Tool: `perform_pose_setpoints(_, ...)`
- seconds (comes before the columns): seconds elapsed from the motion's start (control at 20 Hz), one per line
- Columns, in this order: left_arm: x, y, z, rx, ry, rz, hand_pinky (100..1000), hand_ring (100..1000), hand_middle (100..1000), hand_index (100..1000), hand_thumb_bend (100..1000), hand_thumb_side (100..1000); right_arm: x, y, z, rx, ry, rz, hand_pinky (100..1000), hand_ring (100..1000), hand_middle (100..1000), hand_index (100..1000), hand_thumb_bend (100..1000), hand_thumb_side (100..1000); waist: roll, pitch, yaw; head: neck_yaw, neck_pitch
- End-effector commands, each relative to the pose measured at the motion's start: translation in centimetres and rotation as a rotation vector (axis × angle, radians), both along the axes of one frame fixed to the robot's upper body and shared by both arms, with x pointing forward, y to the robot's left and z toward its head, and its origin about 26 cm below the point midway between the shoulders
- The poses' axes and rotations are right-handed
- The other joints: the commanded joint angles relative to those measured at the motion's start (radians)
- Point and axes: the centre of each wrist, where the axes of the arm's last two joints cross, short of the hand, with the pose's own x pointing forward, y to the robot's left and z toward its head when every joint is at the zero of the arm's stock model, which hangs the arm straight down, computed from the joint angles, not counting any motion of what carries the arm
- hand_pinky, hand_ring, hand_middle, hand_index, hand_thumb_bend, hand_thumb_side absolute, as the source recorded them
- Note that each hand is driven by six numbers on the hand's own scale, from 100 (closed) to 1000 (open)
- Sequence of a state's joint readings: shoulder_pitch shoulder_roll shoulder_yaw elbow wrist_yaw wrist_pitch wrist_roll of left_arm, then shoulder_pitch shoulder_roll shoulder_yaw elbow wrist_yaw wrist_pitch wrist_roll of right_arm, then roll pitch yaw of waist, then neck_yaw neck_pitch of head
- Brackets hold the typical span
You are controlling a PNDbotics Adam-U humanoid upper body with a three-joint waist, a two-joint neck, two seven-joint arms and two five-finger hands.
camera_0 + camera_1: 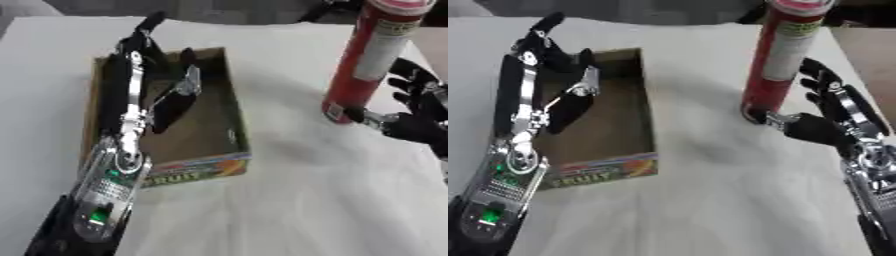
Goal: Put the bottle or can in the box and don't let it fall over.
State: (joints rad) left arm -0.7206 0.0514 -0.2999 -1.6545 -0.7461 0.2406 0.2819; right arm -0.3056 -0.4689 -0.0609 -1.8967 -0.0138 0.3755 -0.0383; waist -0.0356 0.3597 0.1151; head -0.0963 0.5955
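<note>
Nearest the camera, the left forearm enters from the lower left corner, silver and black with a green light on its casing. It extends up over the near wall of the cardboard box point(223, 107), whose printed front face carries coloured lettering. Left hand point(531, 85) is held above the box's open interior, fingers partly bent and pointing away from the camera, thumb angled off to the side; it holds nothing. Box interior shows bare brown cardboard beneath the hand.

Right hand point(833, 120) enters from the right edge, held above the white table point(289, 200) well apart from the box. Its fingers are spread and slightly bent behind and to the right of the red can point(776, 65), while the thumb tip is in the air in front of the can's base. Fingers do not visibly close round the can.

Red can, tall and cylindrical with a pale label, stands upright on the table, outside the box and to its right.
</note>
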Motion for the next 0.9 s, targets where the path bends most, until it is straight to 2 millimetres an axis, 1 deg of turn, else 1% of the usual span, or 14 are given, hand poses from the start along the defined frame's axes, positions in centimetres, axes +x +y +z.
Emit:
perform_pose_setpoints(0.05,-0.71,-0.41,0.89,0.016,-0.021,0.025,490,527,323,932,100,348,-0.21,-0.16,0.55,-0.018,-0.027,-0.008,1000,1000,980,1000,726,281,0.001,-0.015,-0.004,0.006,-0.015)
perform_pose_setpoints(0.2,-0.86,-0.45,1.02,0.035,-0.025,0.061,495,531,326,934,100,339,-0.21,-0.22,0.59,-0.033,-0.034,-0.028,1000,1000,980,1000,731,289,0.002,-0.015,-0.004,0.007,-0.018)
perform_pose_setpoints(0.35,-0.9,-0.4,0.94,0.055,-0.032,0.108,498,529,321,932,100,317,-0.25,-0.23,0.73,-0.065,-0.056,-0.075,1000,1000,978,1000,762,282,0.003,-0.014,-0.004,0.002,-0.02)
perform_pose_setpoints(0.65,-1.31,-0.19,0.95,0.087,-0.042,0.181,485,523,308,941,100,310,-0.28,0.41,0.89,-0.116,-0.081,-0.119,1000,1000,975,1000,769,288,0.005,-0.009,0.0,-0.009,-0.019)
perform_pose_setpoints(0.75,-1.4,-0.1,0.89,0.07,-0.021,0.177,493,533,313,949,100,326,-0.22,0.51,0.92,-0.123,-0.081,-0.124,1000,1000,974,1000,784,285,0.006,-0.009,0.001,-0.012,-0.019)
perform_pose_setpoints(0.8,-1.44,-0.06,0.86,0.058,-0.01,0.171,495,535,315,951,100,331,-0.2,0.56,0.95,-0.126,-0.081,-0.125,1000,1000,975,1000,770,286,0.006,-0.009,0.002,-0.014,-0.019)
perform_pose_setpoints(0.9,-1.5,0.01,0.84,0.03,0.007,0.158,508,546,323,965,100,413,-0.17,0.65,1.04,-0.128,-0.084,-0.124,1000,1000,976,1000,758,302,0.006,-0.01,0.004,-0.017,-0.019)
